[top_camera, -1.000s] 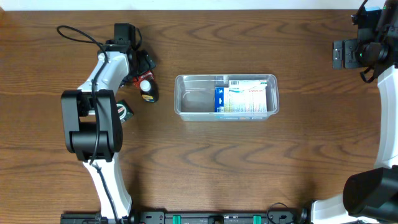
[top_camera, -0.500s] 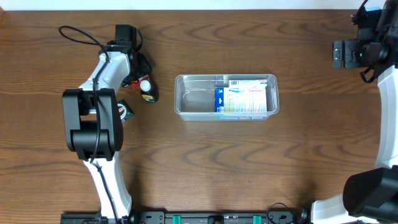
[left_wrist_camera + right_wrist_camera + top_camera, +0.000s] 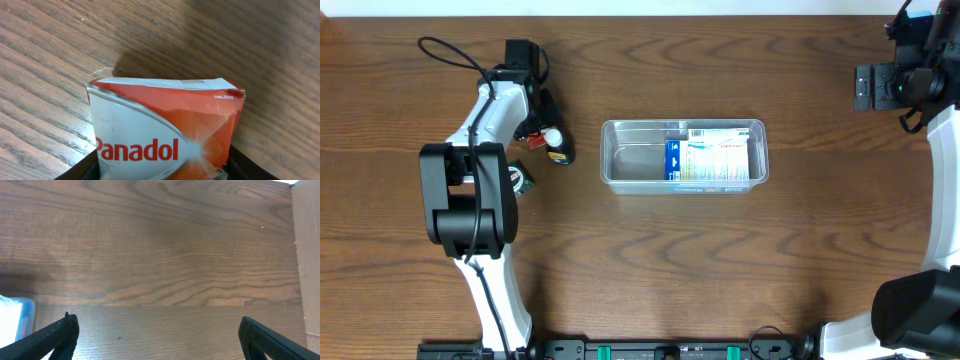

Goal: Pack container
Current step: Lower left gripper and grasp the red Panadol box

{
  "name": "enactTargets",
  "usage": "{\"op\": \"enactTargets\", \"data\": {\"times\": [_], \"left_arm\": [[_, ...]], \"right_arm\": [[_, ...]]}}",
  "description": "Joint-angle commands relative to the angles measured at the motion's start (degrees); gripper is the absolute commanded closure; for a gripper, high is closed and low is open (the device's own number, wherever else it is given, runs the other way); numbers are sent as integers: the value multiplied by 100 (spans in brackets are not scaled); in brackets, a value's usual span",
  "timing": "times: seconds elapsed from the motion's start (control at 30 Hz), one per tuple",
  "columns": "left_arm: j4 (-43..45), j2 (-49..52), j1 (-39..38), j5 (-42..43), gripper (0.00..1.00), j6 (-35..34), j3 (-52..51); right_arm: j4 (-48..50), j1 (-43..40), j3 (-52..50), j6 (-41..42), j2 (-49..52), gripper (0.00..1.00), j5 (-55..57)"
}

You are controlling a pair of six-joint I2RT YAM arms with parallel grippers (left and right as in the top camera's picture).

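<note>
Overhead, the container [image 3: 610, 160] already has one blue-and-white box [image 3: 715, 158] inside. The left jaws grip a Panadol box [image 3: 165, 120], not packed yet. The right jaws are apart, empty.

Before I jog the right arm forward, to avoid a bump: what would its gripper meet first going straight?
Probably bare table: the open right gripper faces plain wood in its wrist view; the container lies off to one side. Depth is unclear.
</note>
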Motion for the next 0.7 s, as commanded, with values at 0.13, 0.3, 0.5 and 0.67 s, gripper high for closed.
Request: {"op": "enactTargets", "data": {"times": [0.13,0.3,0.5,0.67], "left_arm": [[-243,-619,26,-52,44,863,42],[-389,-1235,31,-50,44,1285,42],[-901,-2087,-2,-37,44,1493,42],[-1239,-2693,-131,612,44,2181,42]], "right_arm": [[-2,-11,26,57,-22,1,-24],[-2,-11,26,57,-22,1,-24],[-2,-11,26,57,-22,1,-24],[-2,-11,26,57,-22,1,-24]]}}
